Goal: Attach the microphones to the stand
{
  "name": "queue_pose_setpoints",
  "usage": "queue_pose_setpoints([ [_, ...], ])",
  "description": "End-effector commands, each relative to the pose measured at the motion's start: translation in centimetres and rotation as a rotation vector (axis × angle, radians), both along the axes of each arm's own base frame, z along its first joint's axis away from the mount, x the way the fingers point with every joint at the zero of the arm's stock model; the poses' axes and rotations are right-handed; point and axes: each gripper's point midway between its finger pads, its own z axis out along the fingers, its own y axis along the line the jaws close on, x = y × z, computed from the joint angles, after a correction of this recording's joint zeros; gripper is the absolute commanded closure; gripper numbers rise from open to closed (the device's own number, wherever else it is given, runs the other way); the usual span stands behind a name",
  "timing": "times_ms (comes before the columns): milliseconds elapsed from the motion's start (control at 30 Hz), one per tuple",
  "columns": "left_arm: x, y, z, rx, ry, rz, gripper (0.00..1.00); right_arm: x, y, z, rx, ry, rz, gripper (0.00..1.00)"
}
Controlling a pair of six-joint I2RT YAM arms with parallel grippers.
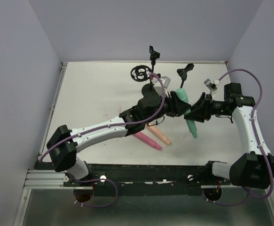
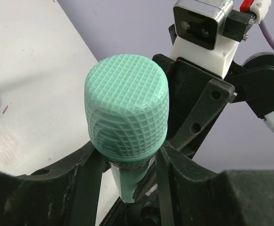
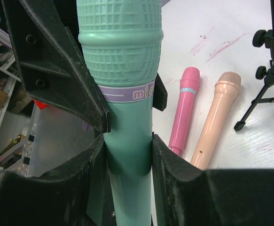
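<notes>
The teal-green microphone hangs above the table between both grippers, head toward the back. My right gripper is opening around its smooth body. My left gripper clamps the neck just under the gridded head, with fingers touching both sides at the purple band. In the top view the left gripper sits just left of the right gripper. The pink microphone and the peach microphone lie side by side on the table. The black stand rises at the back.
The stand's tripod legs rest on the white table just beyond the pink and peach microphones. A second clip arm and a round ring holder stand nearby. Grey walls enclose the table.
</notes>
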Motion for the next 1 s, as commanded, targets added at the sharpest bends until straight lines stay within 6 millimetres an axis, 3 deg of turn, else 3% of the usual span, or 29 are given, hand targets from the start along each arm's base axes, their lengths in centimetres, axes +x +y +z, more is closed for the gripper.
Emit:
queue_pose_setpoints([
  [0,-0.1,0.9,3.3,-0.082,-0.125,0.018,1.0,-1.5,0.9,3.2,0.168,-0.055,0.062,0.39],
  [100,-0.9,2.6,4.8,-0.08,-0.211,0.015,1.0,-1.7,0.9,3.0,0.127,-0.111,0.057,0.0],
  [200,-2.0,5.3,5.6,-0.035,-0.295,0.018,1.0,-1.6,0.7,2.7,0.074,-0.165,0.042,0.0],
  [367,-3.2,10.5,4.2,0.113,-0.386,0.031,1.0,-1.6,0.3,2.0,-0.006,-0.24,0.013,0.0],
  [533,-3.6,16.9,6.0,0.238,-0.54,0.061,1.0,-0.2,-0.4,-0.8,-0.051,-0.25,-0.028,0.0],
  [733,-0.4,23.0,12.4,0.33,-0.704,0.188,1.0,1.9,-2.0,-5.6,-0.141,-0.232,-0.114,0.0],
  [967,6.0,23.9,17.3,0.364,-0.719,0.28,1.0,1.8,-2.2,-6.5,-0.171,-0.236,-0.133,0.0],
])
